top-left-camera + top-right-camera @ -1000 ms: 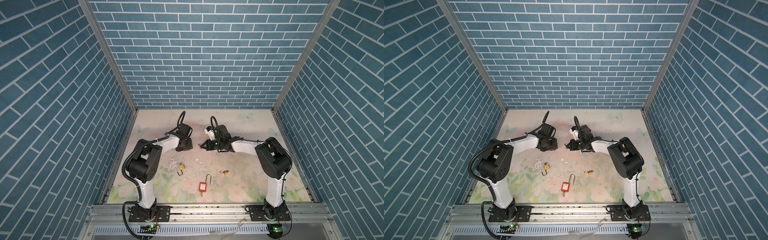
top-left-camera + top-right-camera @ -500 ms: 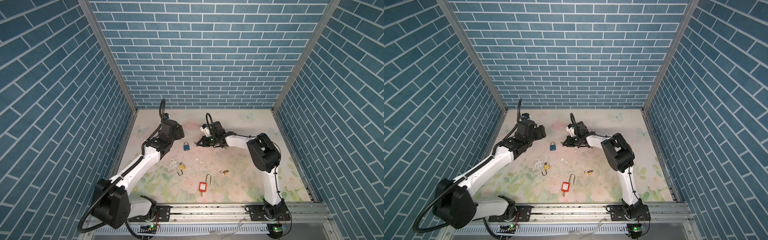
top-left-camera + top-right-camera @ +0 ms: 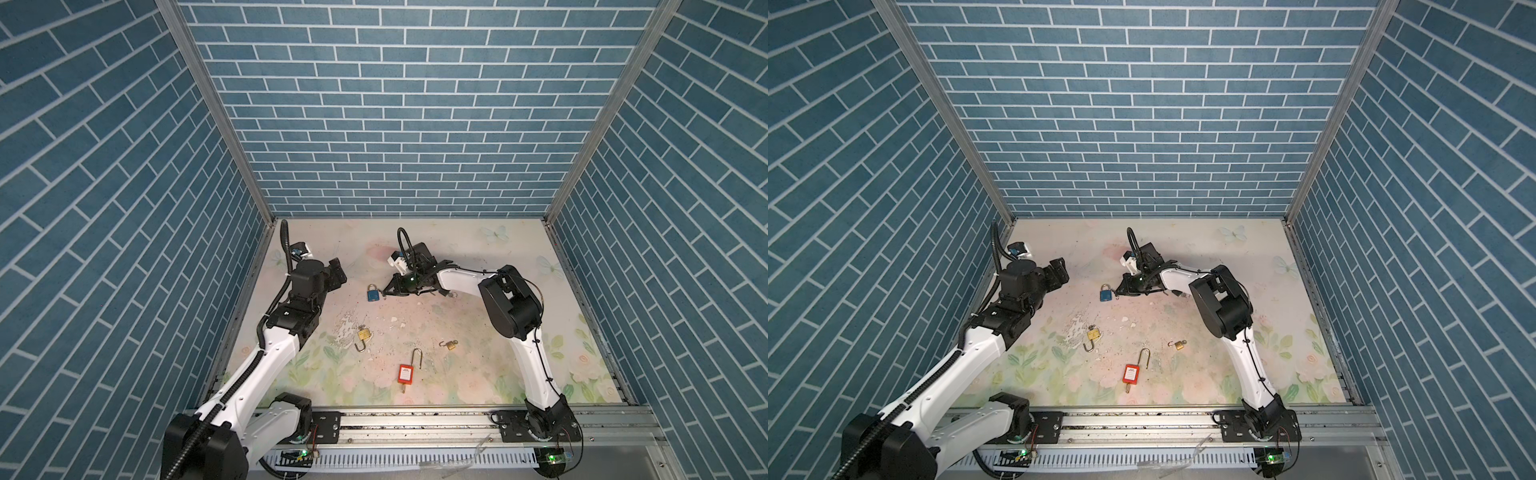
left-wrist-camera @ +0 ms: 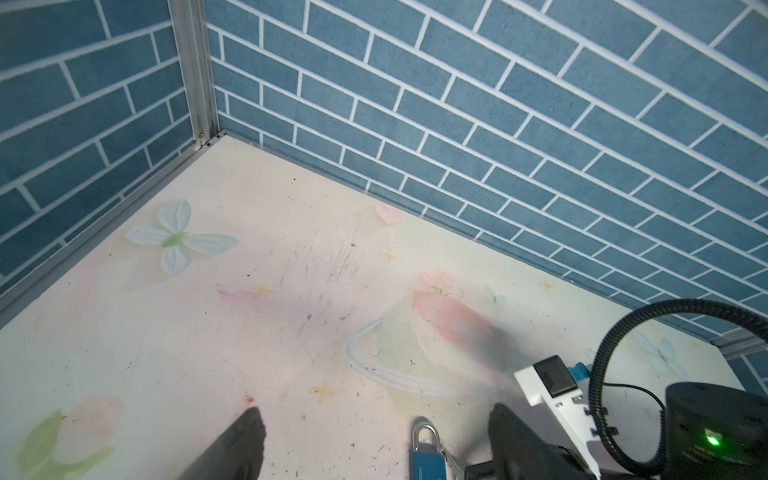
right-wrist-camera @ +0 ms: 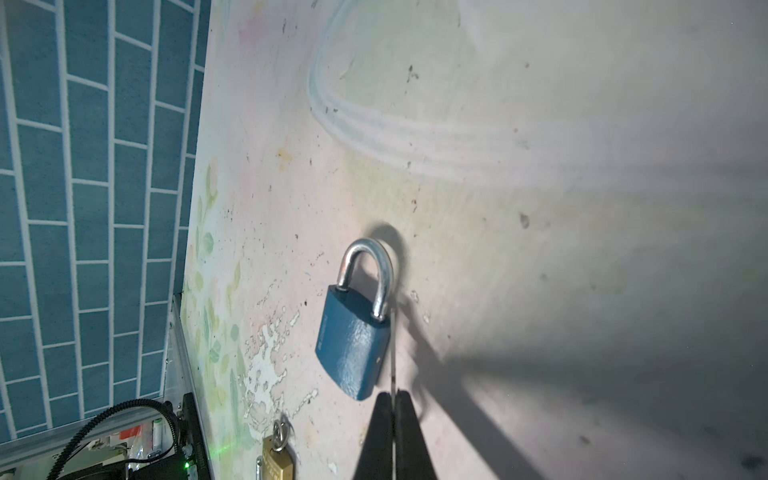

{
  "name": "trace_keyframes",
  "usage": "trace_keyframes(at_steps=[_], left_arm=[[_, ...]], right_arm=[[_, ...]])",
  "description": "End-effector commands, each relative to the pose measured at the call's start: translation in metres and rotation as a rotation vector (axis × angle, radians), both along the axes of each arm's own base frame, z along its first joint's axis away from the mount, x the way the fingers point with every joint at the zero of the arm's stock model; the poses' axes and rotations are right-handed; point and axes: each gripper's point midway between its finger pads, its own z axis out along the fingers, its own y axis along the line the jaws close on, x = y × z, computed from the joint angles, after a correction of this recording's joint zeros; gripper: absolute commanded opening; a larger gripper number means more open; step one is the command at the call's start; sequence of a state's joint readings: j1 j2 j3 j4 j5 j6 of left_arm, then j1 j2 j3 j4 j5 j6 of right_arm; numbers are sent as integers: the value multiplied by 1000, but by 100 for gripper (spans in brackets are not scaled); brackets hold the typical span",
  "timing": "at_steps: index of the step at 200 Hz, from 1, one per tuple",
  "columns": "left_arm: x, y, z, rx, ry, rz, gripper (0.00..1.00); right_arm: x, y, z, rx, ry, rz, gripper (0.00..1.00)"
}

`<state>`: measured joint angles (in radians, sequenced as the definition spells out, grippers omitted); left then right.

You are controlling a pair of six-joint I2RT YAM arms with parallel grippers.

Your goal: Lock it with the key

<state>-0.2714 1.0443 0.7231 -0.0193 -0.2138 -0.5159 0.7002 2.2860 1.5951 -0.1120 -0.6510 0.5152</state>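
A blue padlock (image 3: 373, 294) (image 3: 1106, 294) lies flat on the floral table, its silver shackle seated in the body. My right gripper (image 3: 385, 293) (image 3: 1117, 294) is shut on a thin silver key (image 5: 392, 349), seen edge-on between the fingers. The blade runs along the blue padlock's (image 5: 353, 349) side, and I cannot tell whether it touches. In the right wrist view the right gripper (image 5: 392, 397) points at the lock's lower corner. My left gripper (image 3: 338, 272) (image 3: 1059, 270) hangs open to the left of the lock, holding nothing. In its wrist view the left gripper (image 4: 374, 440) frames the padlock (image 4: 426, 455).
A brass padlock (image 3: 364, 335) (image 3: 1093, 335) (image 5: 277, 461) with an open shackle lies nearer the front. A small brass padlock (image 3: 451, 344) (image 3: 1178, 344) and a red padlock (image 3: 406, 373) (image 3: 1131, 373) with a long open shackle lie further forward. Blue brick walls enclose the table.
My left gripper has opened and drawn back to the left, leaving the blue padlock uncovered on the table. The right gripper stays shut beside the lock.
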Motion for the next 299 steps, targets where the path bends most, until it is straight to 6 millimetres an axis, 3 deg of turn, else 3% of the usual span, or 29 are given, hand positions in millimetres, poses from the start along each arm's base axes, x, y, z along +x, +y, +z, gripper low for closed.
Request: trace_keyframes(at_steps=[1,45,84,104,122,159,180,207,235,259,299], left_arm=[[1,-5,-7,-17,11,-27,85],[-3,-7,-7,-22,13,-43,85],[-5,-3,-1,-46,1,-25,85],[-3,4,-5,-126,10,-12,85],[-1,0,-10,-185,17,-50,85],[6,-27,-36,-239,158,-94,78],[4,-58,-52,-152,268,-77,78],[-2,-123,-77,-103,413,-94,78],[-6,-189,-108,-195,596,-87,78],[-9,-232,-136,-227,770,-55,78],[3,-304,-144,-203,846,-59,78]], right_arm=[[-4,0,-10,-25,16,25,10],[0,-2,-5,-39,-9,12,21],[15,-18,34,-68,-130,-31,35],[23,-44,60,-111,-216,-84,44],[27,-81,74,-169,-275,-155,64],[21,-164,72,-318,-274,-293,65],[14,-204,70,-336,-251,-389,65],[9,-258,64,-370,-207,-583,65],[2,-305,58,-402,-189,-765,65],[-8,-328,60,-428,-207,-863,65],[-33,-339,60,-371,-225,-937,65]])
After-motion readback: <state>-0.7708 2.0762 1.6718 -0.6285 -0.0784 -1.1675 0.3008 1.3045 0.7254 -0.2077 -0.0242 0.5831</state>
